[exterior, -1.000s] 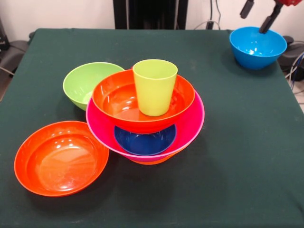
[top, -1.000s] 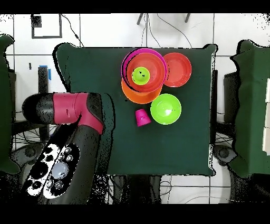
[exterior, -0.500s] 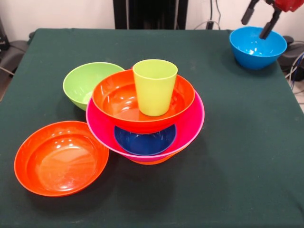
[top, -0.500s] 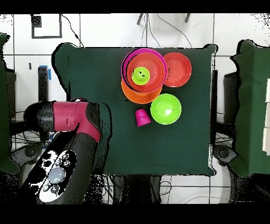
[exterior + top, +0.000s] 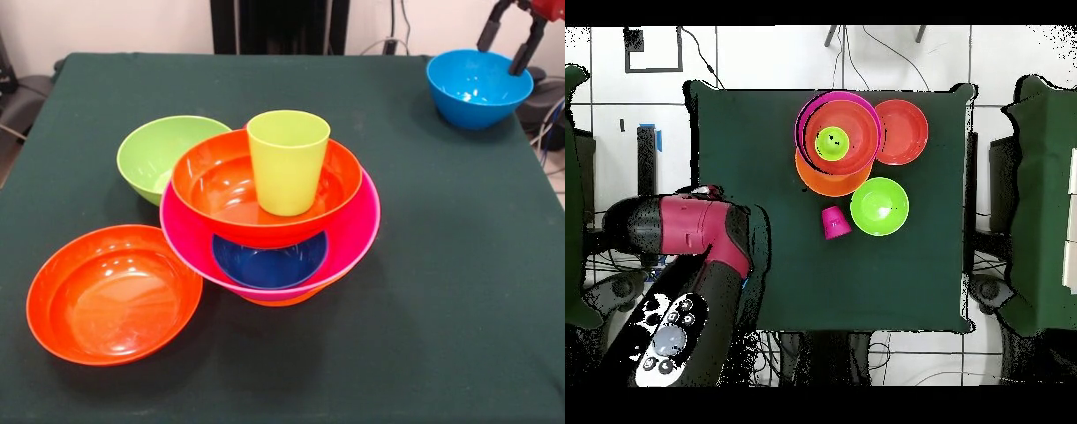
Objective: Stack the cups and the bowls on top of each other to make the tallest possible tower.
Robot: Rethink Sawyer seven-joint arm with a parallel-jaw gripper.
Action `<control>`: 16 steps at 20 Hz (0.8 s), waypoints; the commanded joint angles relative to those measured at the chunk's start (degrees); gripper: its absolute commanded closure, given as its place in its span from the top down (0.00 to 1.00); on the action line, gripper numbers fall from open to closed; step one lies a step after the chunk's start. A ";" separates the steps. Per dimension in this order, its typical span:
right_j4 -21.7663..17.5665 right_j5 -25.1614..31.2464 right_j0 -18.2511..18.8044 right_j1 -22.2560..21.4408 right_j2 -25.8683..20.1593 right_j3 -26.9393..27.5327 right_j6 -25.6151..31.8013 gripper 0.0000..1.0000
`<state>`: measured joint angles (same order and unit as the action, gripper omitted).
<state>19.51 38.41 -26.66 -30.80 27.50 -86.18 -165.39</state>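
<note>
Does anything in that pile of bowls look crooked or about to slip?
Yes. In the tower, the big pink bowl sits tilted, its near rim dipping so the small dark blue bowl shows beneath the red-orange bowl. The lime green cup on top stands upright.

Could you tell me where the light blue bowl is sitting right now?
In the front view the light blue bowl stands alone at the table's far right corner, just beneath the gripper, well apart from the tower.

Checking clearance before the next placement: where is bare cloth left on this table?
Free: the near right quarter, between the tower and the light blue bowl, and the far middle strip. Crowded: the near left, where the green bowl and red-orange bowl flank the tower.
</note>
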 commanded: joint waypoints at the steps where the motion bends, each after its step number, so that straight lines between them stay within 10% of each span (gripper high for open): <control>1: 2.98 -3.06 -0.48 4.11 -3.77 -4.88 -13.17 1.00; 16: 19.14 -8.08 1.83 1.76 -12.37 -12.54 -14.22 1.00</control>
<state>31.62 35.08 -26.50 -29.98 25.88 -91.09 -166.18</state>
